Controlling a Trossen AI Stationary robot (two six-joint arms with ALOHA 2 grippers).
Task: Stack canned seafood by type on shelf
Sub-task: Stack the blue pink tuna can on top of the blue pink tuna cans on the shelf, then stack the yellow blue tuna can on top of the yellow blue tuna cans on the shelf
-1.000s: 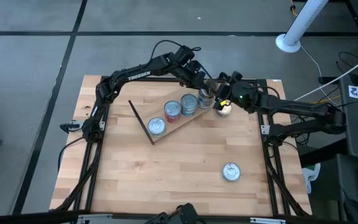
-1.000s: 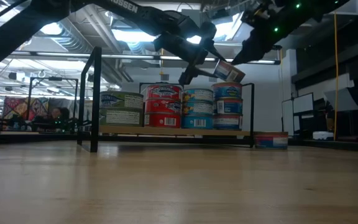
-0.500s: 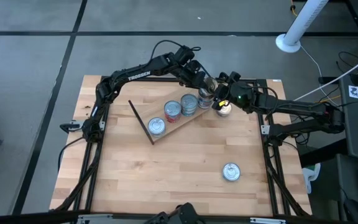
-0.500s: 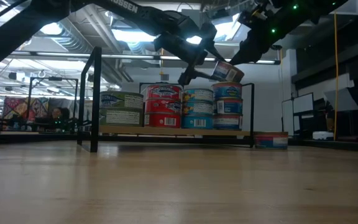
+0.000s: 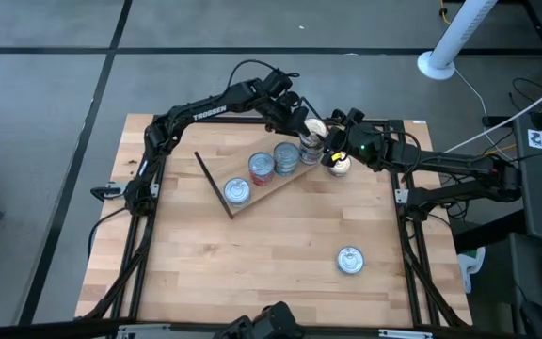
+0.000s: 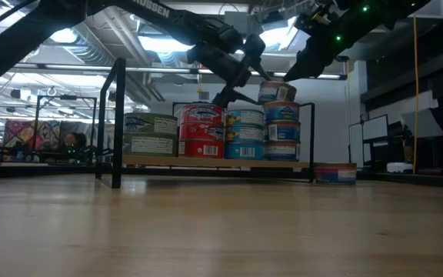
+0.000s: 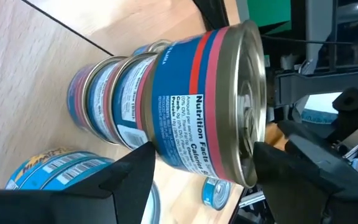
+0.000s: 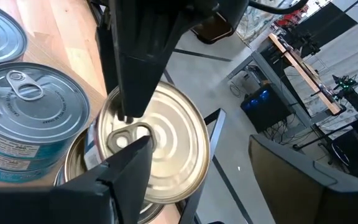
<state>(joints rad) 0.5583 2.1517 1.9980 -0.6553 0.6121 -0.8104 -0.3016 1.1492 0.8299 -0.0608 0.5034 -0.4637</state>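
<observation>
The shelf [image 5: 255, 200] [image 6: 206, 162] lies slantwise at the table's far middle and carries stacks of canned seafood [image 6: 201, 131]. The rightmost stack [image 6: 281, 131] is tallest. On top of it rests a blue-and-red tin with a gold lid [image 6: 278, 92] [image 7: 210, 99] [image 8: 160, 146], still tilted a little. My left gripper [image 5: 301, 127] [image 7: 201, 149] is open, one finger at the tin's lid and one at its base. My right gripper [image 5: 332, 149] [image 8: 197, 162] hovers open just beyond that stack, holding nothing. My left gripper's fingers [image 7: 126, 177] come slanting down from the table's far left and stand at the top tin's lid and base [image 7: 166, 146]. I cannot tell whether they touch it. The tin's bottom rests on the stack.
One tin [image 5: 339, 166] [image 6: 335, 173] stands on the table by the shelf's right end, under my right gripper. Another tin [image 5: 349, 259] stands alone toward the near right. The shelf's black wire end [image 5: 213, 184] rises at its left. Bare tabletop [image 5: 205, 273] lies in front.
My left gripper has opened and rolled a little without shifting. The blue-and-red tin, which sat tilted between its fingers over the rightmost stack, has come down nearer to level on top of that stack.
</observation>
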